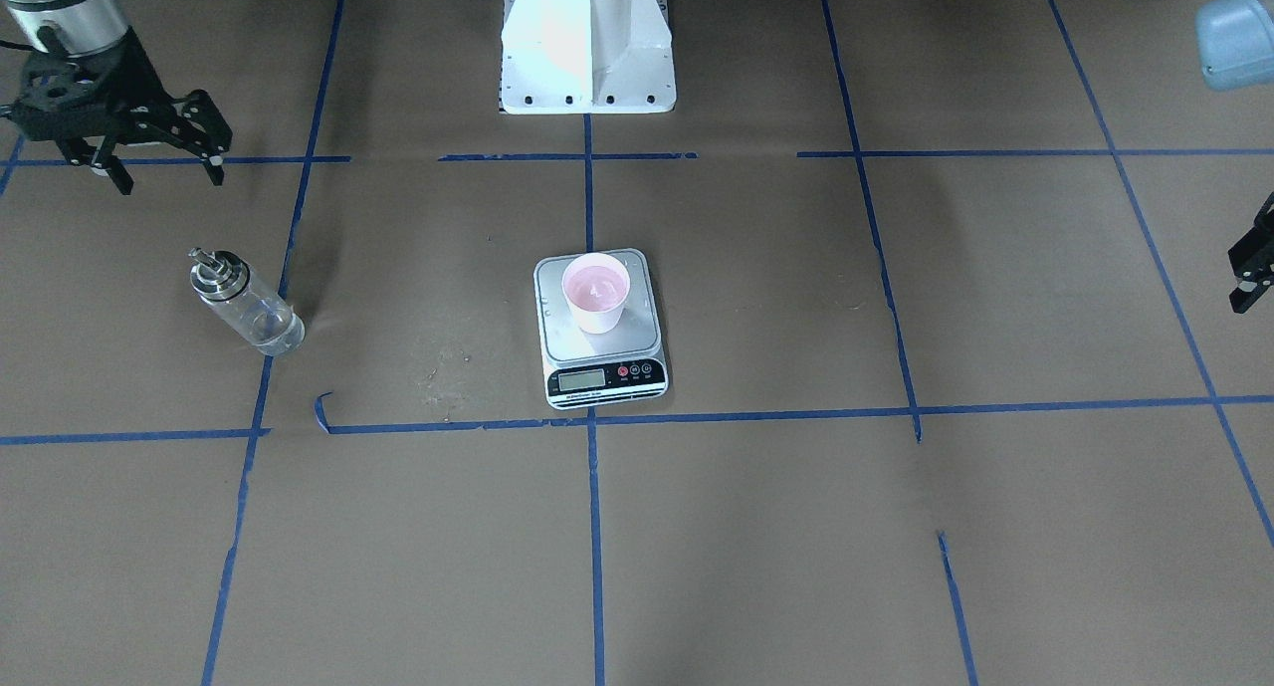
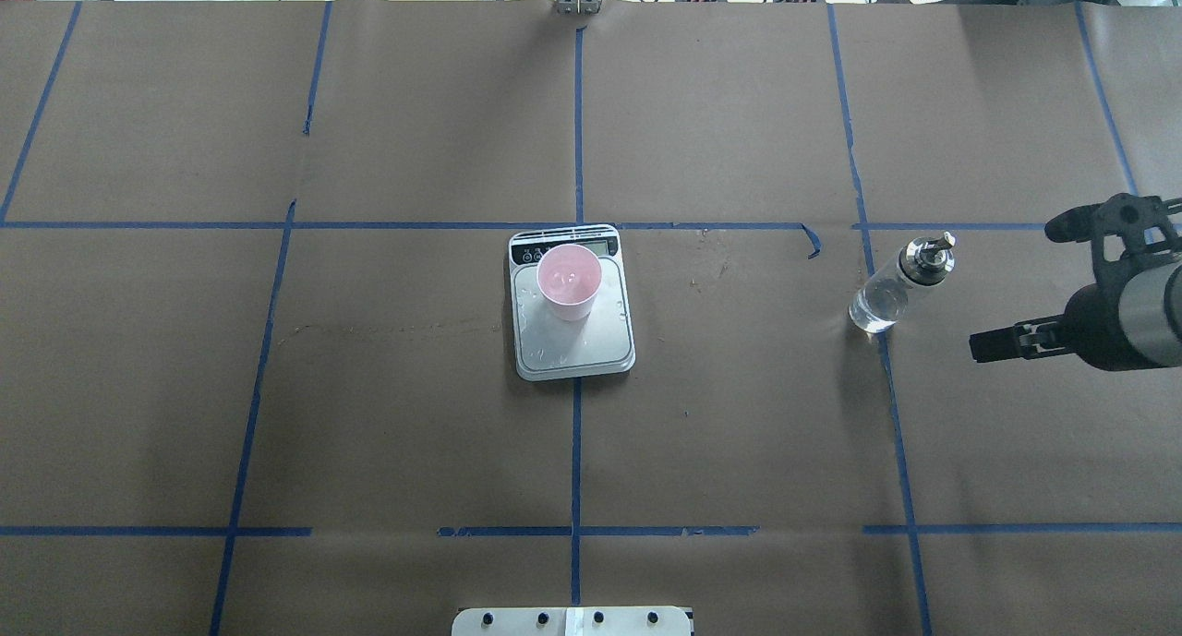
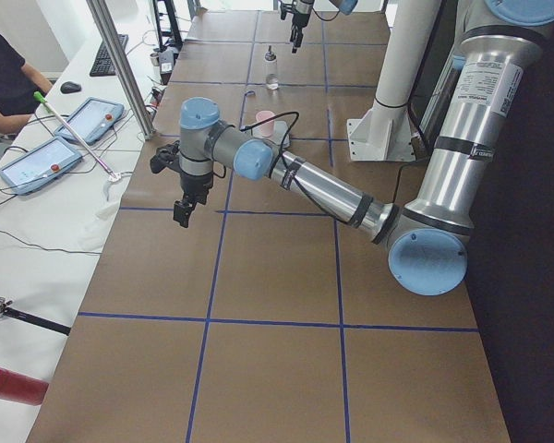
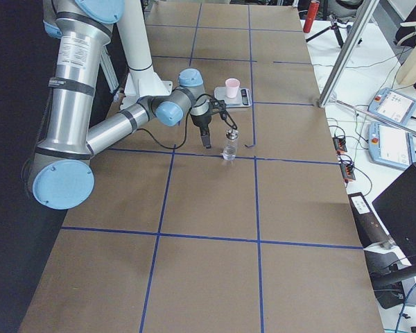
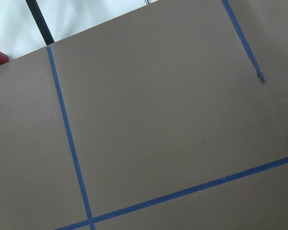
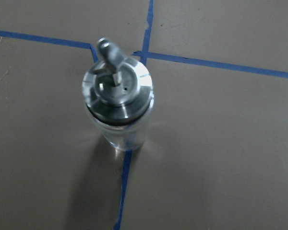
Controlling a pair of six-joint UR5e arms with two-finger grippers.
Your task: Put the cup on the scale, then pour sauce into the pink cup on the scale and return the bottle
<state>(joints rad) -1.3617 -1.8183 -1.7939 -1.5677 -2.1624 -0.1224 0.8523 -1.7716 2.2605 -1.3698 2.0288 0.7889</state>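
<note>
The pink cup [image 1: 595, 293] stands upright on the scale [image 1: 637, 338] at the table's middle, near the centre of the steel platform [image 2: 577, 345]. A faint glint shows inside the cup [image 2: 570, 279]. The clear bottle [image 1: 246, 303] with its silver spout stands on the paper on my right side, free of any gripper, with a little clear sauce at its bottom [image 2: 875, 308]. My right gripper [image 2: 1020, 285] is open and empty, pulled back beside the bottle [image 6: 117, 103] and above the table [image 1: 169, 173]. My left gripper [image 1: 1249, 273] shows only partly at the edge, far from the scale.
Blue tape lines [image 2: 576, 138] grid the brown paper table. The white robot base [image 1: 587, 49] stands behind the scale. In the exterior left view a person [image 3: 5, 78] sits at a side bench with tablets [image 3: 42, 161]. Small droplets lie on the scale platform.
</note>
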